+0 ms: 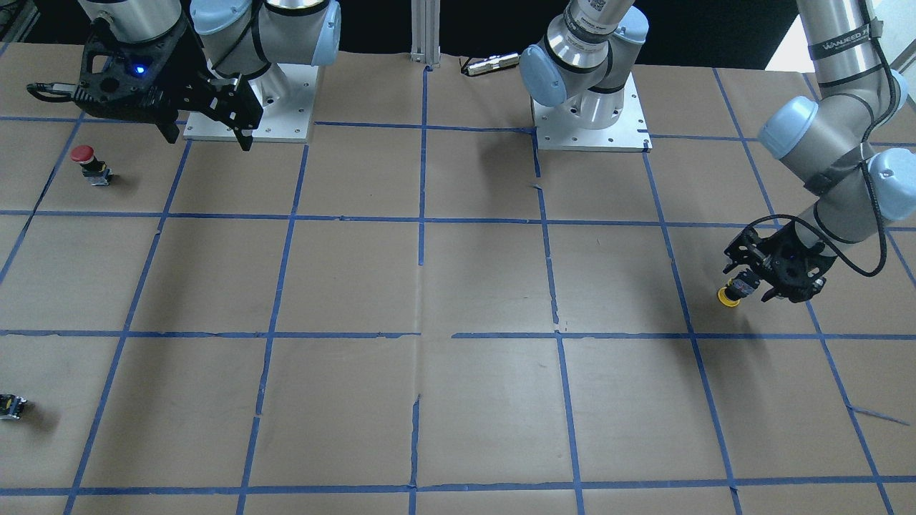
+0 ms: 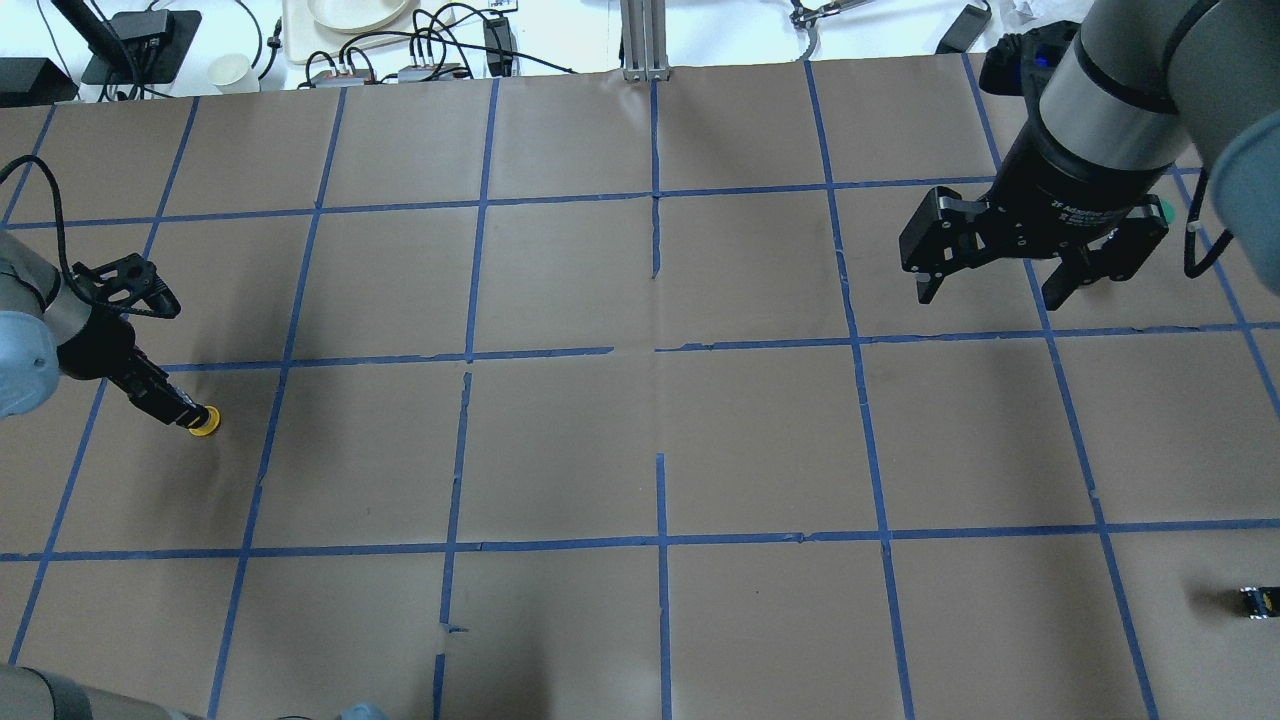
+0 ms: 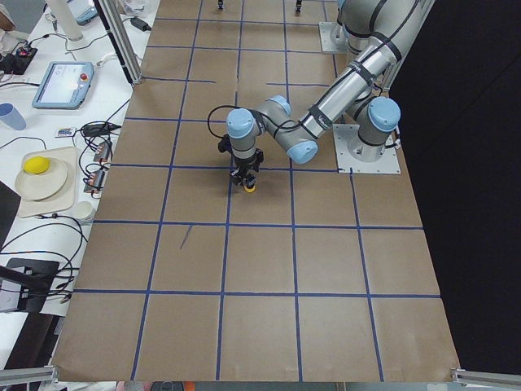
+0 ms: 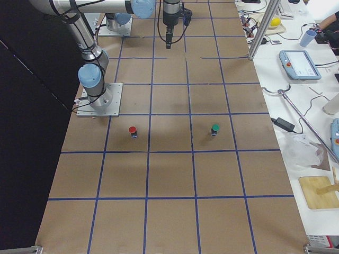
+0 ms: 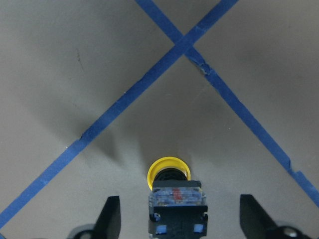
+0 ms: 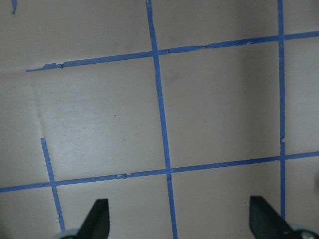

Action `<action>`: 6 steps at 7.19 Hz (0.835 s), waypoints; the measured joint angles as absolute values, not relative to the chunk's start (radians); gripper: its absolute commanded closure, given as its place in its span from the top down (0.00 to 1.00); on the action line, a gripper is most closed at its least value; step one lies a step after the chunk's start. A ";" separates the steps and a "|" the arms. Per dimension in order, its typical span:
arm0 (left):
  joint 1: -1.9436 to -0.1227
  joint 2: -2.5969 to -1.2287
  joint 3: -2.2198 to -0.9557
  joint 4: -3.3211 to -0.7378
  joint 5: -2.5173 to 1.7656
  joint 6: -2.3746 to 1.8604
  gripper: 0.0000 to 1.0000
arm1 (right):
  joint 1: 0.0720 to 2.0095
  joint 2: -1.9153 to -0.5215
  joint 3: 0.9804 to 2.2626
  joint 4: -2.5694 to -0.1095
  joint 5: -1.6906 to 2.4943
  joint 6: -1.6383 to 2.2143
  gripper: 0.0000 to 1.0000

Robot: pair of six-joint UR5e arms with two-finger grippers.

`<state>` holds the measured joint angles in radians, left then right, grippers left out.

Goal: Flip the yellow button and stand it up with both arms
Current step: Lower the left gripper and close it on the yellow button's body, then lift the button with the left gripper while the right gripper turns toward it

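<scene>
The yellow button stands upside down on the brown paper, its cap pointing away from my left gripper; it also shows in the overhead view and the left side view. My left gripper is low over it and open. In the left wrist view the button's black and grey base sits between the two fingers with a gap on each side. My right gripper is open and empty, held well above the table far from the button.
A red-capped switch stands near my right arm's base plate. A green-capped switch stands further out. Only its small black base shows at the front view's edge. Blue tape lines grid the paper.
</scene>
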<state>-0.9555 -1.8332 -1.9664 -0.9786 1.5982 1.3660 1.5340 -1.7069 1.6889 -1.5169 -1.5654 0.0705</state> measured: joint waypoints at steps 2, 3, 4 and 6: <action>-0.958 -1.833 -1.964 -0.975 1.604 1.375 0.31 | 1.534 -1.707 1.689 -1.514 -1.565 0.071 1.00; -0.958 -1.834 -1.964 -0.969 1.606 1.378 0.21 | 1.534 -1.707 1.689 -1.512 -1.565 0.073 1.00; -0.958 -1.833 -1.963 -0.967 1.607 1.379 0.12 | 1.534 -1.706 1.689 -1.514 -1.565 0.074 1.00; -0.980 -1.811 -1.943 -0.994 1.606 1.372 0.08 | 1.534 -1.705 1.689 -1.514 -1.557 0.090 1.00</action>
<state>-0.9805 -1.8112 -1.9433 -0.9943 1.6060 1.3723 1.5340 -1.7052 1.6889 -1.5136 -1.5567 0.0902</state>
